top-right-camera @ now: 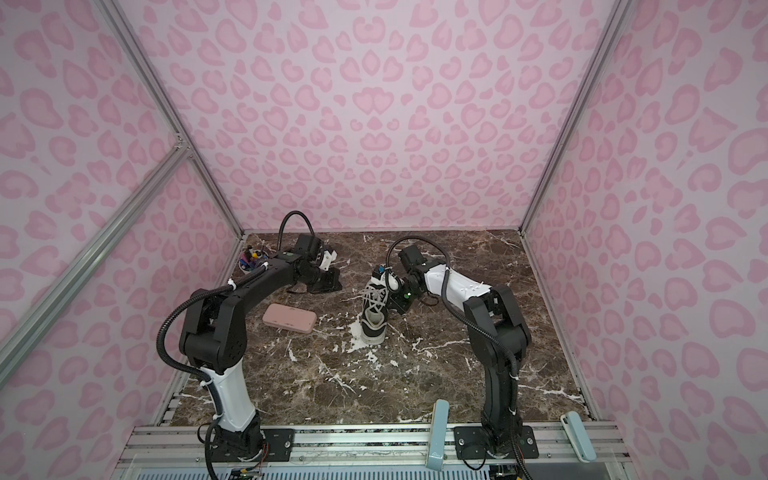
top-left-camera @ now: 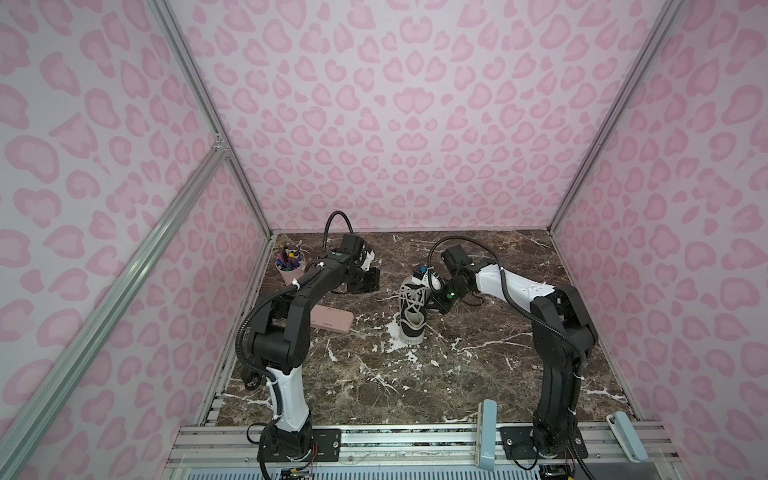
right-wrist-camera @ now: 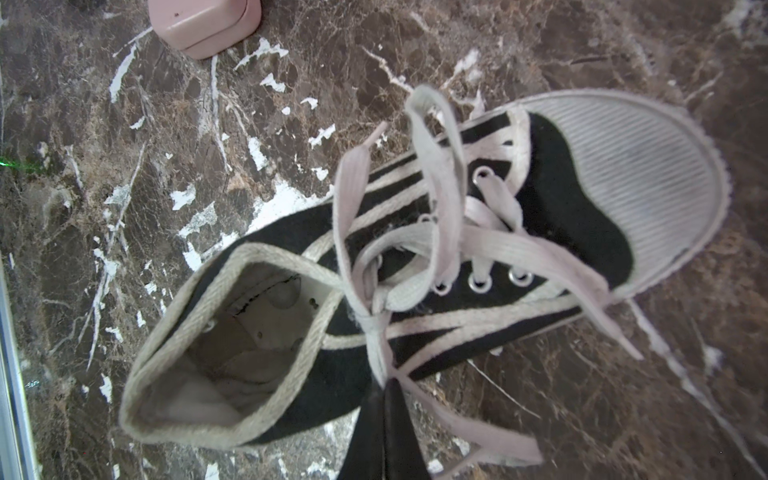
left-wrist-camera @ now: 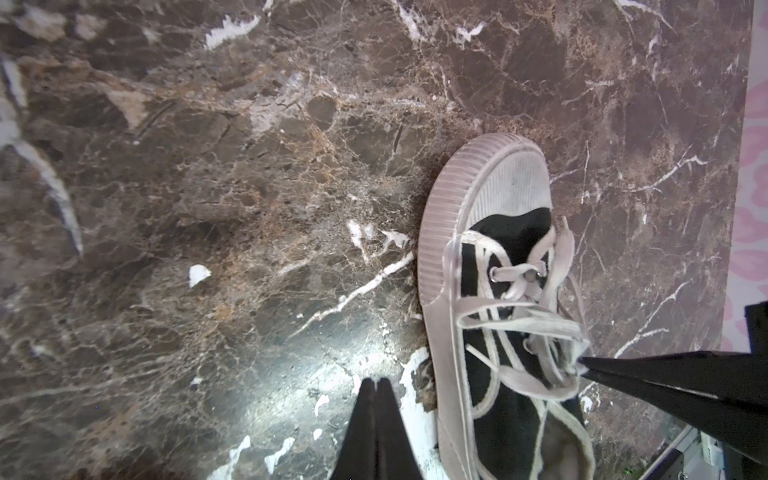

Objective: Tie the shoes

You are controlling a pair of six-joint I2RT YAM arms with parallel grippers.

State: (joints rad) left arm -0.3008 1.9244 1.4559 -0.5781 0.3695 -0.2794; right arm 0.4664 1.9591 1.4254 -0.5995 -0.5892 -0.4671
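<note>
Black sneaker [top-left-camera: 411, 311] sits between the jaws; left jaws clenched empty, right jaws grasping laces [right-wrist-camera: 498, 245].

On table [top-left-camera: 478, 374] centre: shoe [top-left-camera: 411, 311], toe toward back edge; case [top-left-camera: 332, 323] to its left; cup [top-left-camera: 291, 270] by back-left corner.

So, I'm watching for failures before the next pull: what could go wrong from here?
The right end effector pinches a lace while nothing pins the shoe; pulling could drag or tip it. The left end effector is shut and empty beside the shoe, so the loose loop could snag.
</note>
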